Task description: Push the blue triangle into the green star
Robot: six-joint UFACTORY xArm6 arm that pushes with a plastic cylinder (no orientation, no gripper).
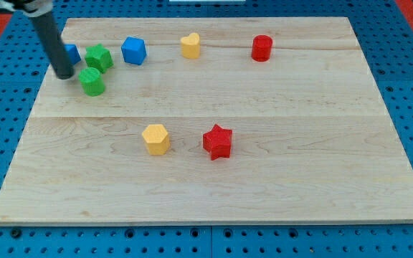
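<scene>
No pincer was seen; only my tip (64, 74) was seen, touching the blue triangle (72, 53), mostly hidden behind the rod. Just right: the green star (99, 57) and a green cylinder (92, 82). Eight blocks were counted on the wooden counter (300, 172): two blue, two green, two yellow, two red.

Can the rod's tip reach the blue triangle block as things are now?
Probably yes. My tip stands at the view's left, right in front of the blue triangle block, which the rod partly hides; whether they touch is unclear. The green star block lies just right of it.
</scene>
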